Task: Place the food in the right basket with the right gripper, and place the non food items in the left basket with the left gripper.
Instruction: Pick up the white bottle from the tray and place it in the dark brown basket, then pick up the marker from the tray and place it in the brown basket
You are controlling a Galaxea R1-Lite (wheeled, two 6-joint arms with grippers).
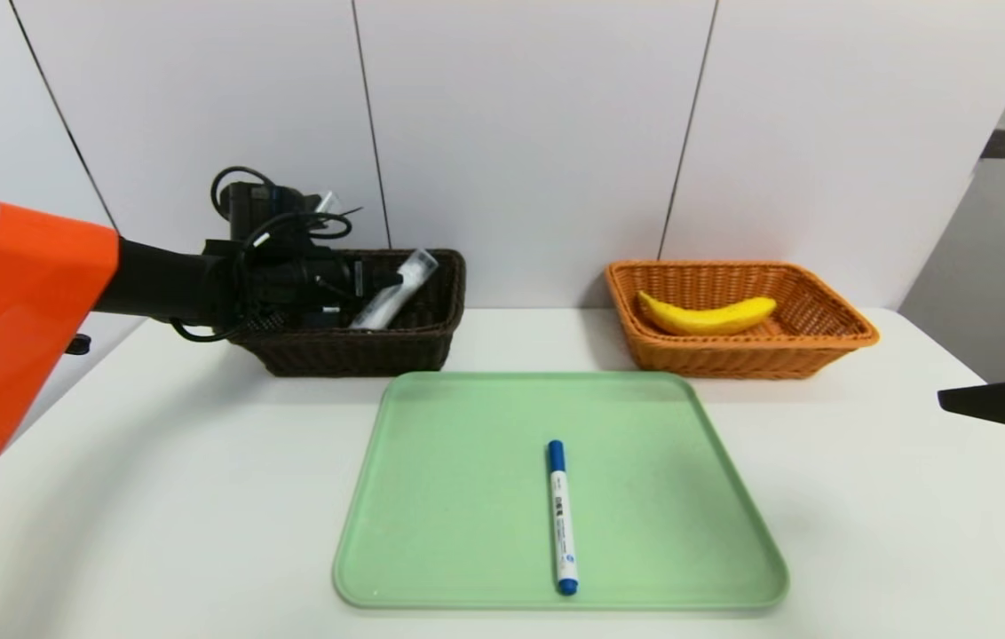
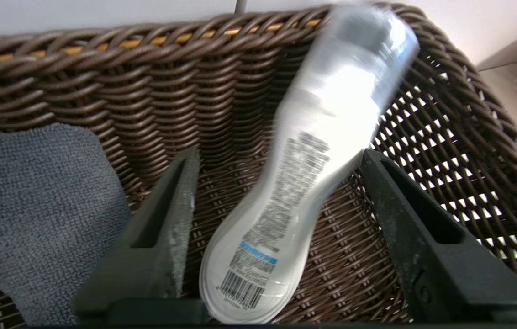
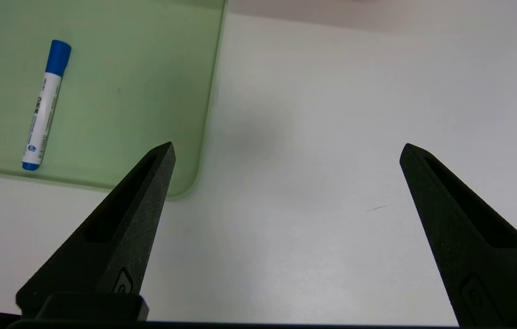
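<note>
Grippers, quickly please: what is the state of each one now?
Left gripper: open inside the left basket, bottle between its fingers, ungripped.
Right gripper: open, empty.

The left end effector sat inside the dark brown basket, its fingers spread apart. Between them a blurred whitish bottle leaned against the basket wall. A grey cloth lay beside it.
</note>
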